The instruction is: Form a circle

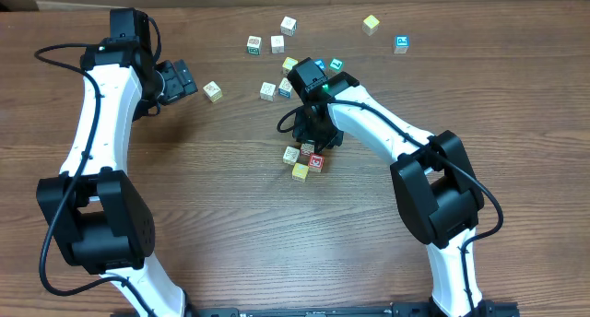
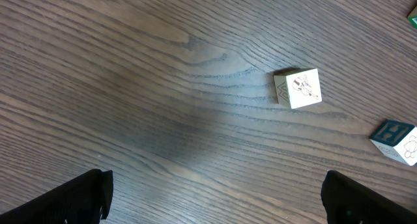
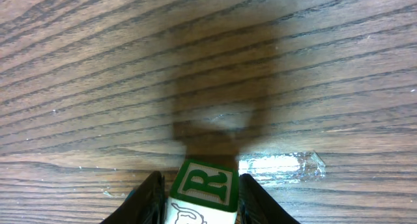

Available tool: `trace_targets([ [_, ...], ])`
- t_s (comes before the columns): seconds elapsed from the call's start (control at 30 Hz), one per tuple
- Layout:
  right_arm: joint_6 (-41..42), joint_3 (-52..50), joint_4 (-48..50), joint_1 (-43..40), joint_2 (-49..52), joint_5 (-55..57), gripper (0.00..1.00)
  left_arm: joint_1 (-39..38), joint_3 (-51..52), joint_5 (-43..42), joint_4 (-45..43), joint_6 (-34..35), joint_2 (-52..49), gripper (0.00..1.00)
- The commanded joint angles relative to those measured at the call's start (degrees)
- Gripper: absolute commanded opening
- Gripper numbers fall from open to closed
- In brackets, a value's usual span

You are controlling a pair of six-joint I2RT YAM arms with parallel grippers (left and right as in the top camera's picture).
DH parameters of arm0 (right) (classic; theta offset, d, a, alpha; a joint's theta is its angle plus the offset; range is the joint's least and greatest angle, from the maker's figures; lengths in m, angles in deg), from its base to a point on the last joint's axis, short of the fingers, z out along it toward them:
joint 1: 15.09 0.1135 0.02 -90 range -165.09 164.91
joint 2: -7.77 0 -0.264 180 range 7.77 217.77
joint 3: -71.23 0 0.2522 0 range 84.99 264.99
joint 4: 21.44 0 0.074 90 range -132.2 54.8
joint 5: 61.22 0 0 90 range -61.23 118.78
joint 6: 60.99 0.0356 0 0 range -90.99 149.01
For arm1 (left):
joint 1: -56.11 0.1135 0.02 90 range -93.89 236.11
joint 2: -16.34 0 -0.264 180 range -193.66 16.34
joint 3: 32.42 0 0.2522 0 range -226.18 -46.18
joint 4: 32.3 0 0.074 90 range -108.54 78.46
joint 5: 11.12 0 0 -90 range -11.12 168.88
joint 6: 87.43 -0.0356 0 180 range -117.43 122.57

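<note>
Right wrist view shows my right gripper (image 3: 201, 198) clamped on a green R block (image 3: 203, 183), the ring of blocks (image 1: 305, 160) just beside it in the overhead view, while my left gripper (image 2: 218, 198) stands wide apart.

The circle (image 1: 305, 160) lay on the table (image 1: 230, 234) just before the right gripper (image 1: 310, 135) (a cube (image 3: 203, 185) between its fingers). Loose cubes (image 1: 277, 44) lay scattered behind.
</note>
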Motion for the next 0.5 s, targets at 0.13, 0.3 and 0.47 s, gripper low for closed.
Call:
trace_targets([
  [0.13,0.63,-0.31,0.09,0.15,-1.42,-0.26,0.33,-0.15,-0.9,-0.39,-0.15,0.52,-0.44,1.0],
  [0.3,1.55,-0.31,0.09,0.15,-1.42,-0.24,0.33,-0.15,-0.9,-0.39,-0.15,0.52,-0.44,1.0],
  [0.47,1.55,-0.31,0.09,0.15,-1.42,-0.24,0.33,-0.15,-0.9,-0.39,-0.17,0.52,-0.44,1.0],
])
